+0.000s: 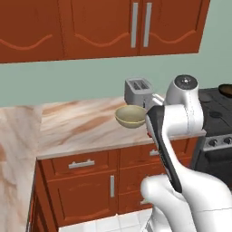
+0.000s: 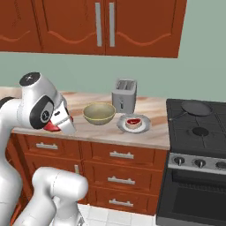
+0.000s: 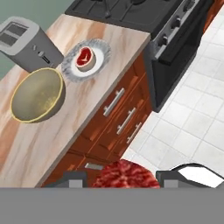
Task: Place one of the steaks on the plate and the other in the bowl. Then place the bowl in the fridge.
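Steak between the fingers, above counter edge.

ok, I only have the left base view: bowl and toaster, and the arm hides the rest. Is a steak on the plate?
Observer: Yes. The first steak lies on the plate, just right of the bowl.
Operator: And the other one?
Observer: The second steak is gripped between the fingers, out in front of the counter edge.
Operator: Anything in the bowl?
Observer: No. The hand view looks into it and shows it empty.
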{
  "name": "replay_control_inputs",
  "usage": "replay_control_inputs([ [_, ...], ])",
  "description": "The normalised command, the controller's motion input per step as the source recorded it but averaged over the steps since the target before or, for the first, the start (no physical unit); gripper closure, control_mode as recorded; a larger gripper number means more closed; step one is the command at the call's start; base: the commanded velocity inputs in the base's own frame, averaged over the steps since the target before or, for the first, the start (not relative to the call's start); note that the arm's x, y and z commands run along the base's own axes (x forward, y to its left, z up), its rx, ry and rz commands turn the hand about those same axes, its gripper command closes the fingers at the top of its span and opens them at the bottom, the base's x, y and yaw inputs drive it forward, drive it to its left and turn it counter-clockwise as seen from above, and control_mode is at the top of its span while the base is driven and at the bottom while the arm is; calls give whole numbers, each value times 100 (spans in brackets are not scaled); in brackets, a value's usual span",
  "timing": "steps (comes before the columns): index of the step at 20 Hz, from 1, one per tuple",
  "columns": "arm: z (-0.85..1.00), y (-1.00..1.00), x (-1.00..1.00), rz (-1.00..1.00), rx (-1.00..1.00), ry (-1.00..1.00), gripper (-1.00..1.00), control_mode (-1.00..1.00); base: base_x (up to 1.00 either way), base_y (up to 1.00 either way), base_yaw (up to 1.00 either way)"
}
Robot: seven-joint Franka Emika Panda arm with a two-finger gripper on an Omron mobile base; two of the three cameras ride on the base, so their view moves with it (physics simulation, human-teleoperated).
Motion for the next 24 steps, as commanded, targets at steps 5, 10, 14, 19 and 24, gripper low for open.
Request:
replay_control_inputs([
  [5,0,0,0,0,0,0,100,100,58,2,-23],
  [10,0,0,0,0,0,0,100,100,40,25,-29],
  [14,0,0,0,0,0,0,100,100,57,37,-27],
  [19,0,0,0,0,0,0,100,100,82,0,-5],
  [24,0,0,0,0,0,0,100,100,47,0,0],
])
